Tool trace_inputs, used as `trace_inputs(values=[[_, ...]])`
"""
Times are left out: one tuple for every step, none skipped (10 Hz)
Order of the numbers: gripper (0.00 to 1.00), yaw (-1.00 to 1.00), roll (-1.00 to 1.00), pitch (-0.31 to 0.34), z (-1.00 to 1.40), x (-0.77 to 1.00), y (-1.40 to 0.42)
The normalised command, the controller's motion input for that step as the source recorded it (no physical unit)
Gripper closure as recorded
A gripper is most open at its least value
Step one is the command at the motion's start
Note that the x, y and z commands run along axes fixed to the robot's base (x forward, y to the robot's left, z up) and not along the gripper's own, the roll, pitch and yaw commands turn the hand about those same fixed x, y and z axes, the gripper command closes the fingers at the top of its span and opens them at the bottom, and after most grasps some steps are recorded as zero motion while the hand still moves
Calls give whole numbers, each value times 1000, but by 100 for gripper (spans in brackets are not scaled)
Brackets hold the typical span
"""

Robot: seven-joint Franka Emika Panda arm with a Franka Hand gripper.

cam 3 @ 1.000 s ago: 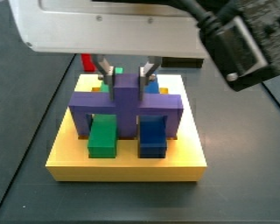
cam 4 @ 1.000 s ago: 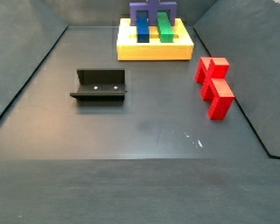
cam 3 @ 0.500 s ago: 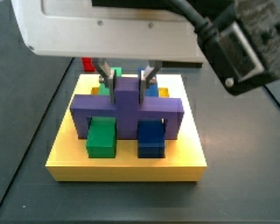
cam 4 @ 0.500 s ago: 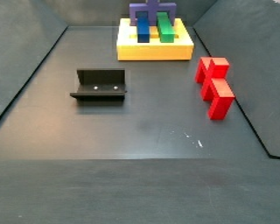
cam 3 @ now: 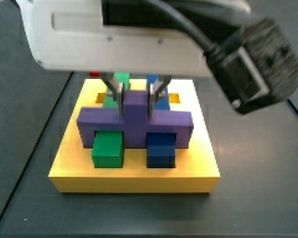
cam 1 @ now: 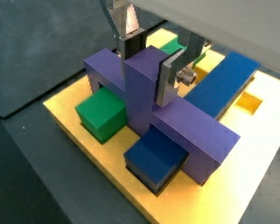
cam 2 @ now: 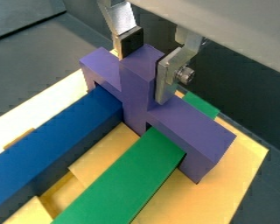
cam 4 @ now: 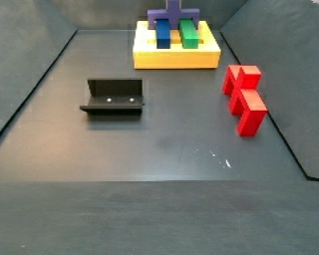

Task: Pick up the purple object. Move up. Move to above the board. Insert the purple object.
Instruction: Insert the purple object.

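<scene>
The purple object sits low on the yellow board, its crossbar spanning the green bar and the blue bar. In both wrist views my gripper straddles the raised central post, shut on the purple object. The silver fingers press the post's sides. A side view shows the gripper hanging straight down over the board's middle. The far side view shows the purple object on the board, with the gripper out of frame.
The dark fixture stands on the grey floor left of centre. A red block with legs stands to the right of the board. Dark walls ring the floor.
My gripper has come down with the purple object. Its crossbar now rests lower, down over the green and blue bars.
</scene>
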Motion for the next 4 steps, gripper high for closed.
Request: trace_inputs(values=[[100,0,-163,-276,-563,0,0],[100,0,-171,-279,-543,0,0],[100,0,-150,-129,-340,0,0],[100,0,0,0,0,0,0]])
